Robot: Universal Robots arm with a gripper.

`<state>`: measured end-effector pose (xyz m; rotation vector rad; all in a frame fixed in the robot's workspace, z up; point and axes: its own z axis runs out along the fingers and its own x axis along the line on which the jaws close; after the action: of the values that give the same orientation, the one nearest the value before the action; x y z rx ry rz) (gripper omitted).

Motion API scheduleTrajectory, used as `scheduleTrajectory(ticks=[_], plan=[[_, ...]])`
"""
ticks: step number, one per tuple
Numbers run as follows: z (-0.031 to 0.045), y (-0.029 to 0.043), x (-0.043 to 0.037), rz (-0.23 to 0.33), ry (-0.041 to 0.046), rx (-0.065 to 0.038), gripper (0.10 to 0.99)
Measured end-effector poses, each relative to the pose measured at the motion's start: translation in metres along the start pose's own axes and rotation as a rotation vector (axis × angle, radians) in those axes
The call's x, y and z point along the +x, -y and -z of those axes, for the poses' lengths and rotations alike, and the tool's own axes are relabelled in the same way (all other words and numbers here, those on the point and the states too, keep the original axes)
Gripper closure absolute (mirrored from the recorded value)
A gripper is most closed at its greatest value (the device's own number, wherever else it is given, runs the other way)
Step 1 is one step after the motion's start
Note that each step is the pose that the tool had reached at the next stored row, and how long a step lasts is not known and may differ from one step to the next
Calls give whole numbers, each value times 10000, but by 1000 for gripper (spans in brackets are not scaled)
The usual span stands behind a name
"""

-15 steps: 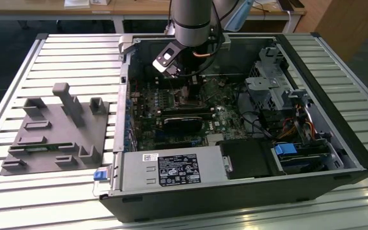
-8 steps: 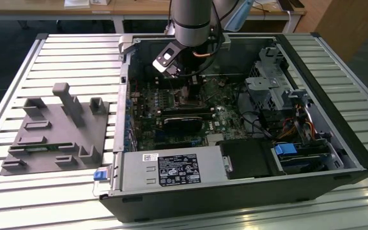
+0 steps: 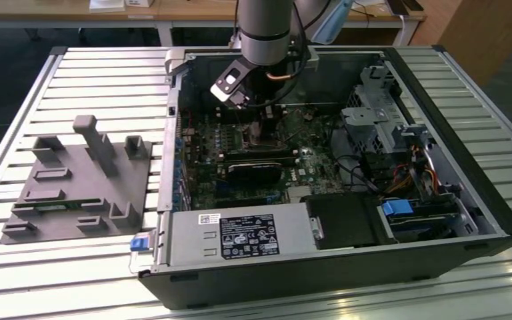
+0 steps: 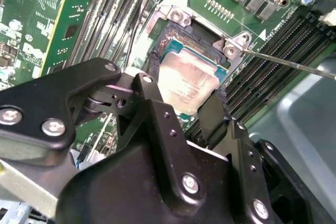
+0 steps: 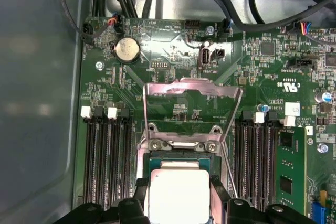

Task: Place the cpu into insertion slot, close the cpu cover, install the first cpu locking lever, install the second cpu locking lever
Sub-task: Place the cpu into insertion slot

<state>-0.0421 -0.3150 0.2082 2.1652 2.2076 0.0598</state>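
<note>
— Pale slatted metal is forming the table (image 3: 78, 67), with wooden desks (image 3: 61, 15) standing behind it. How many things is it bearing?

— Two: one open computer case (image 3: 327, 280) lying on its side, and one grey fixture plate (image 3: 56, 193) sitting just beside it, on the exterior view's left. One arm (image 3: 265, 27) is reaching down into the case.

— And what is the gripper (image 4: 184, 95) doing?

— In the second wrist view its two fingers (image 4: 149, 85) are standing narrow, pressing on opposite edges of the one cpu (image 4: 191, 74). That chip is lying at the insertion slot (image 4: 197, 35); whether it is fully seated is not showing.

— The cpu cover (image 5: 189, 85)?

— It is standing swung open, off the socket, in the first wrist view. One thin lever rod (image 5: 228, 166) is angling away beside it, two banks of memory slots (image 5: 105, 161) are flanking the socket, and one coin battery (image 5: 127, 50) is sitting beyond the cover.
</note>
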Motion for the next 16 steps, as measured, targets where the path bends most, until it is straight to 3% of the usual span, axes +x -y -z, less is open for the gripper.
scheduleTrajectory(ticks=[16], plan=[[-83, 9, -34, -91, 6, 1, 545]])
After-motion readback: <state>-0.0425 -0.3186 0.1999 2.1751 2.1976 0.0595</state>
